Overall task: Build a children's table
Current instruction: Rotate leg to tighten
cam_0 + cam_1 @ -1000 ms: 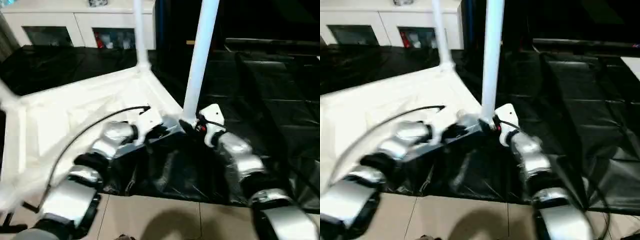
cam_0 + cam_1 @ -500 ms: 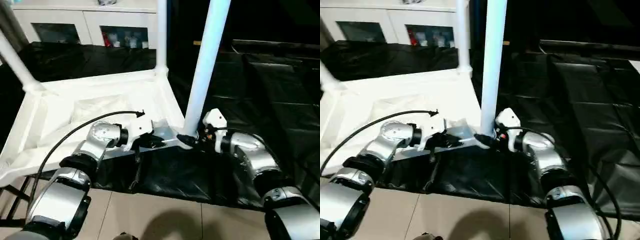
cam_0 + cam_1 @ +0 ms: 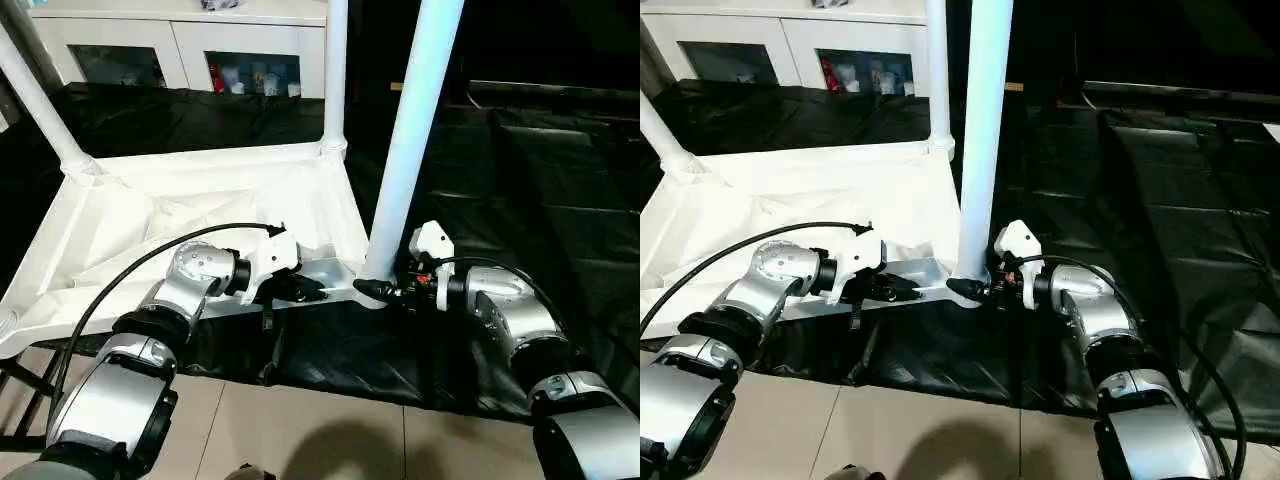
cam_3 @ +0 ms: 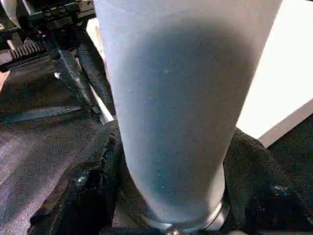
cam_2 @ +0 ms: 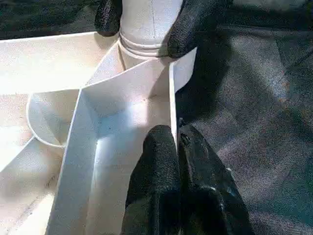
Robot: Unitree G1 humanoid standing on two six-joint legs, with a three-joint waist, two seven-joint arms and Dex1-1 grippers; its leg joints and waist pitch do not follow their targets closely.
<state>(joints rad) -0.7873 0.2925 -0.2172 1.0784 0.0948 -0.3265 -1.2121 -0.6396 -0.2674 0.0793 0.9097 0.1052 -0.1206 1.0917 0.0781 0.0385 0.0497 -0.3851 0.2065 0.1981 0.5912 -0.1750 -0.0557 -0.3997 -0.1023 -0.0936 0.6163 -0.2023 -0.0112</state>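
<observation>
A black plastic sheet (image 3: 520, 190) covers the work surface. On it lies a white tabletop (image 3: 180, 215), underside up. Pale floor tiles (image 3: 330, 435) show along the near edge.

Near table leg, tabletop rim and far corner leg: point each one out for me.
Near table leg (image 3: 412, 150), left eye view, mid-shaft.
Tabletop rim (image 5: 172, 98), left wrist view, thin edge wall by the corner.
Far corner leg (image 3: 335, 70), left eye view, shaft above its socket.

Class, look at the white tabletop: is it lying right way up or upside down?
Upside down. The tabletop shows its ribbed underside, and the legs rise upward from its corner sockets.
</observation>
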